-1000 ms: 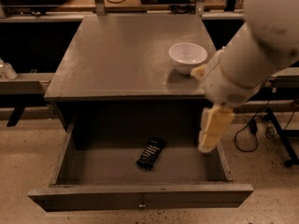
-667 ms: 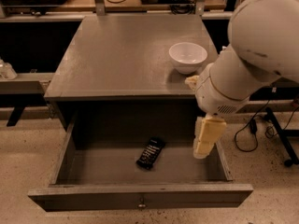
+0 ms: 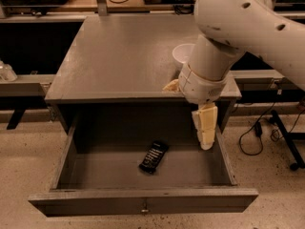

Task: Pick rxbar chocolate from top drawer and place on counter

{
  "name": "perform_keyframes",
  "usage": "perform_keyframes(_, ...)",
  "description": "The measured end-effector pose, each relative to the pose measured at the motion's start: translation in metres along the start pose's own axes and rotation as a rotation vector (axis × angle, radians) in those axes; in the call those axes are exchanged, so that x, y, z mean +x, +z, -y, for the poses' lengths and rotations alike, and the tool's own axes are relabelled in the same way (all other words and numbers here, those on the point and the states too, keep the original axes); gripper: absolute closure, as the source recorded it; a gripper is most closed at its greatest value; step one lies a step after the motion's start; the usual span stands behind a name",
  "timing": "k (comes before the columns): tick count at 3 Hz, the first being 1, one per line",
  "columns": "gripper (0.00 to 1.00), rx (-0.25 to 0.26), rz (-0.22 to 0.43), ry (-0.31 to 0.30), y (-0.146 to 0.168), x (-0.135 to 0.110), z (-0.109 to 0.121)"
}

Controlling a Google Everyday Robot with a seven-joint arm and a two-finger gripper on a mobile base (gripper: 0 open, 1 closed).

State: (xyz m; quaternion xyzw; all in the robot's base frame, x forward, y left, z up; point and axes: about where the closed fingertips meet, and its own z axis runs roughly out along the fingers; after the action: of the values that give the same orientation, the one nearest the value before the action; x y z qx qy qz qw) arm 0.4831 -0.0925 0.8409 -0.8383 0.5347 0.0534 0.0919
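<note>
The rxbar chocolate (image 3: 154, 156), a small black wrapped bar with white lettering, lies flat on the floor of the open top drawer (image 3: 143, 199), near its middle. My gripper (image 3: 206, 143) hangs pointing down above the drawer's right side, to the right of the bar and above its level, not touching it. The grey counter (image 3: 119, 51) lies above the drawer. My large white arm reaches over the counter's right front corner.
A white bowl (image 3: 182, 52) stands on the counter's right side, partly hidden behind my arm. The drawer's right wall (image 3: 225, 159) is just right of the gripper. Cables and a stand leg (image 3: 290, 147) lie on the floor at the right.
My arm has swung left and forward over the counter's right front corner. The gripper has shifted left above the drawer, closer to the bar. The bar has not moved.
</note>
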Motion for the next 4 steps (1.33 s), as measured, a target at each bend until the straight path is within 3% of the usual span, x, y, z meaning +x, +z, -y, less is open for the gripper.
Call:
perform_keyframes(1, 0.00, -0.033, 0.008, -0.084, 0.003, 0.002, -0.005)
perform_keyframes(2, 0.00, -0.034, 0.009, -0.101, 0.005, 0.001, -0.004)
perform_keyframes(3, 0.00, -0.087, 0.017, -0.282, 0.022, -0.009, -0.006)
perform_keyframes(4, 0.00, -0.076, 0.014, -0.502, 0.035, -0.026, -0.015)
